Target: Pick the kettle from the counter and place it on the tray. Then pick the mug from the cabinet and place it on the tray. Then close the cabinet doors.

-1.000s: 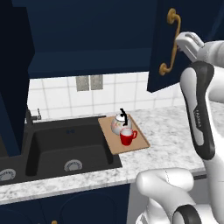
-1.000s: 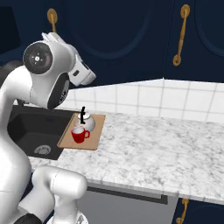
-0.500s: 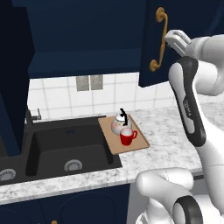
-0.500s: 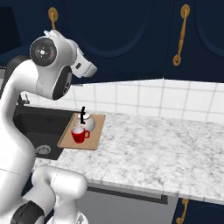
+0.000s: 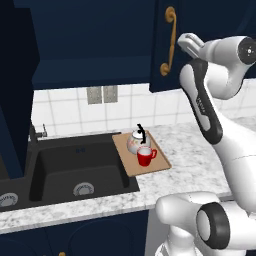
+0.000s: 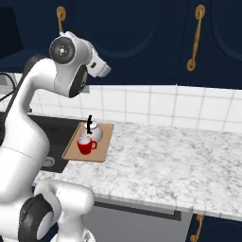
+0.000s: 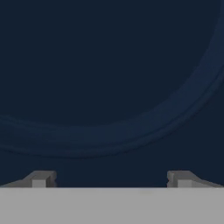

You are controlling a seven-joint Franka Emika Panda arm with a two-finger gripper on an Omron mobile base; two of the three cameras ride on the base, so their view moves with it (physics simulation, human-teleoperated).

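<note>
Swung further shut since a second ago: navy arched-panel cabinet door [image 5: 200, 45] | gripper [image 7: 109, 178] spread open, empty, facing panel | rigid, hinged, light; push flat near brass handle [image 5: 169, 42] | white-silver kettle [image 5: 136, 142], red mug [image 5: 145, 156] on wooden tray [image 5: 157, 167] on worktop beside black sink [image 5: 70, 165]

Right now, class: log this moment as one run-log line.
kettle: on tray | mug: on tray | gripper: open, empty, facing cabinet door
</note>
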